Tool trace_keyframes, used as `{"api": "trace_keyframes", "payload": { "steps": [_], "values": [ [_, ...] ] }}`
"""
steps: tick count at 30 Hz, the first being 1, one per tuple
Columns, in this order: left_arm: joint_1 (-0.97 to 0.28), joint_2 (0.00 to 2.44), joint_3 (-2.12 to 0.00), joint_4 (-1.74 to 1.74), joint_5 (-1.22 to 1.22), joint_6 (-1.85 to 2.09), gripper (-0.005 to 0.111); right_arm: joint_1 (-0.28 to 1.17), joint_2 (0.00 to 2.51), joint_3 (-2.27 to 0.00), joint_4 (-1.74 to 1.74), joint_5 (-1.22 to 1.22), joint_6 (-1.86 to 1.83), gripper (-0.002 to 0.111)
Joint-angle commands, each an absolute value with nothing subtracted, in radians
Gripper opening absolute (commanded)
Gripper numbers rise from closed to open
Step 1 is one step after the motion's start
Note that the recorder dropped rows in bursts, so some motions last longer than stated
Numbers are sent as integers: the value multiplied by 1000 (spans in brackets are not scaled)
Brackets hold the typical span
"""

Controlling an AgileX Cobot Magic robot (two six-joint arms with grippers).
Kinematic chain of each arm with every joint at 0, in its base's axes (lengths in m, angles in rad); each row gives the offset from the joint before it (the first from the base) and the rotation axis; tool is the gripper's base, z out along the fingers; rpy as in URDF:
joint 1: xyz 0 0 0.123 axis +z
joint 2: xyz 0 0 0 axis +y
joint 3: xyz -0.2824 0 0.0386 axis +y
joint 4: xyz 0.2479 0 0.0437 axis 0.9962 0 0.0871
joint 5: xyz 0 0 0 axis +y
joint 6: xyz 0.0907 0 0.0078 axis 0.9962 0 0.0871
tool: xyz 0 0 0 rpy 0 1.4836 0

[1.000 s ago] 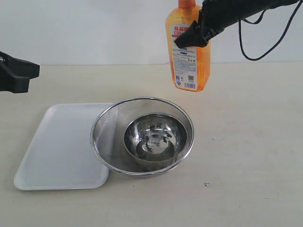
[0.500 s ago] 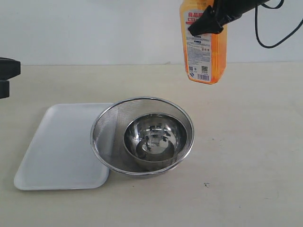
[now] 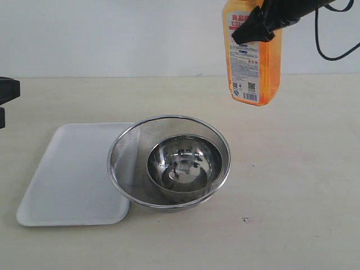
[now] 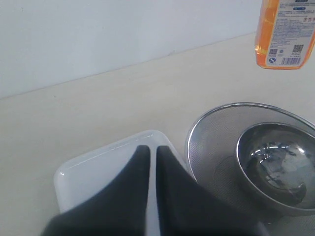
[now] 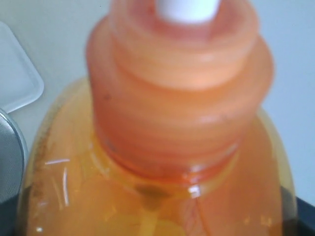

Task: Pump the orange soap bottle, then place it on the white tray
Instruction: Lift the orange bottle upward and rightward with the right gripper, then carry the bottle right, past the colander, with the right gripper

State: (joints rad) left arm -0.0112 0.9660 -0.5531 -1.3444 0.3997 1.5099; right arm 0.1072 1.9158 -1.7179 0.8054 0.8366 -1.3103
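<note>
The orange soap bottle [image 3: 251, 62] hangs upright in the air at the back right, well above the table. My right gripper [image 3: 254, 29] is shut on its upper body, and the bottle's top is cut off by the frame edge. The right wrist view is filled by the bottle's orange collar and white stem [image 5: 172, 113]. The white tray [image 3: 67, 174] lies flat at the front left with nothing on it. Off to the left of the tray, my left gripper [image 4: 152, 148] is shut and holds nothing. The bottle's base [image 4: 285, 34] also shows in the left wrist view.
A round steel mesh strainer [image 3: 130, 147] sits mid-table, overlapping the tray's right edge, with a smaller steel bowl [image 3: 194, 151] inside it. Only a stub of the left arm [image 3: 5, 93] shows at the left edge. A black cable [image 3: 332, 45] hangs at top right.
The right gripper has carried the bottle to the right, first up a little, then down again. The left arm has drawn back toward the left edge.
</note>
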Motion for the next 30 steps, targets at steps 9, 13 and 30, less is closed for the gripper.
{"api": "trace_keyframes", "payload": {
  "steps": [9,13,30],
  "values": [
    [-10,960,-549,-1356,396,1486,5,100,1725,-1526,880,668,-1333,0],
    [-10,955,-549,-1356,396,1480,5,100,1673,-1458,891,623,-1333,0],
    [-10,666,-402,-1395,325,1428,5,100,1406,-1180,988,478,-1305,0]
  ]
}}
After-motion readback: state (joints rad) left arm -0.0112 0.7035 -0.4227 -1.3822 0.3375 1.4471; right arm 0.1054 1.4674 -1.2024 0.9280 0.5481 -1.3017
